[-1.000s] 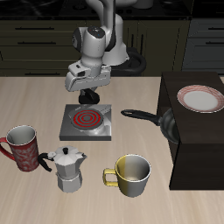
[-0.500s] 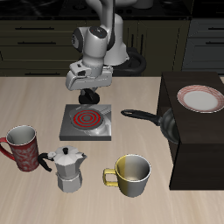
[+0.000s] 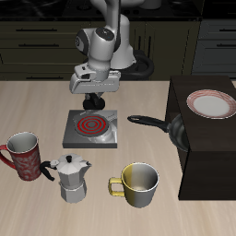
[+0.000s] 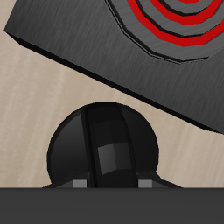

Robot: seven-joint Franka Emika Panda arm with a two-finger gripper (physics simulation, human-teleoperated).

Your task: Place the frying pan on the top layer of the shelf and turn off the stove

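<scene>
The frying pan [image 3: 178, 132] is black and leans tilted against the side of the dark shelf [image 3: 207, 157], its long handle [image 3: 140, 119] pointing toward the stove. On the grey stove [image 3: 90, 129] the spiral coil [image 3: 91, 122] glows red. My gripper [image 3: 92, 99] hangs over the stove's rear edge, down on the black knob [image 4: 103, 156]. The wrist view looks straight down on that knob, and only the tips of my fingers [image 4: 80, 184] show, set apart at either side of it. My fingers grip the knob's ridge.
A pink-rimmed white plate [image 3: 211, 104] lies on the shelf's flat top. Near the table's front edge stand a red patterned mug [image 3: 25, 155], a metal moka pot [image 3: 71, 177] and a yellow-and-white mug [image 3: 138, 183].
My gripper has stayed at the stove's knob and turned. The pan, the mugs and the plate have not moved, and the coil stays red.
</scene>
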